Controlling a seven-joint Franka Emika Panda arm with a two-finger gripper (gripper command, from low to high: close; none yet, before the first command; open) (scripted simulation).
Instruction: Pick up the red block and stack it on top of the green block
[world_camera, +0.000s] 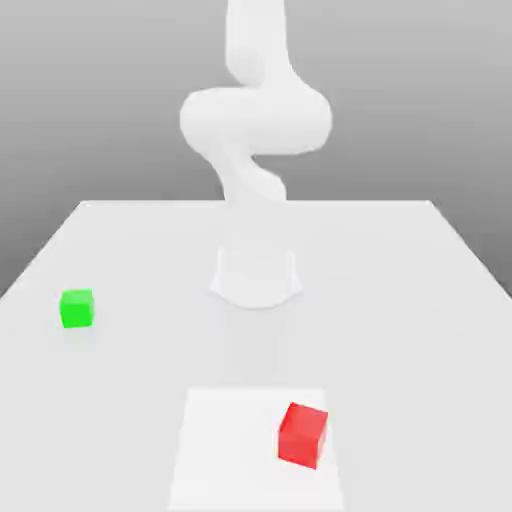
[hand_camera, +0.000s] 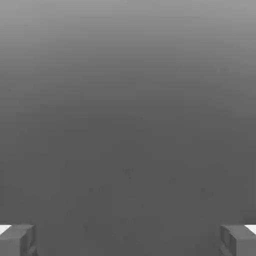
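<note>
The red block lies on the white table near its front edge, a little toward the exterior view's right. The green block sits far off at the exterior view's left, farther back and well apart from the red one. In the hand view my gripper is open. Its two grey fingertips stand wide apart with nothing between them, and only plain grey background lies beyond them. The white arm rises from its base at the middle of the table, well above both blocks.
The arm's round base stands at the table's middle, behind the red block. A paler square patch marks the table surface under and beside the red block. The table's edges run off toward the back at both sides.
</note>
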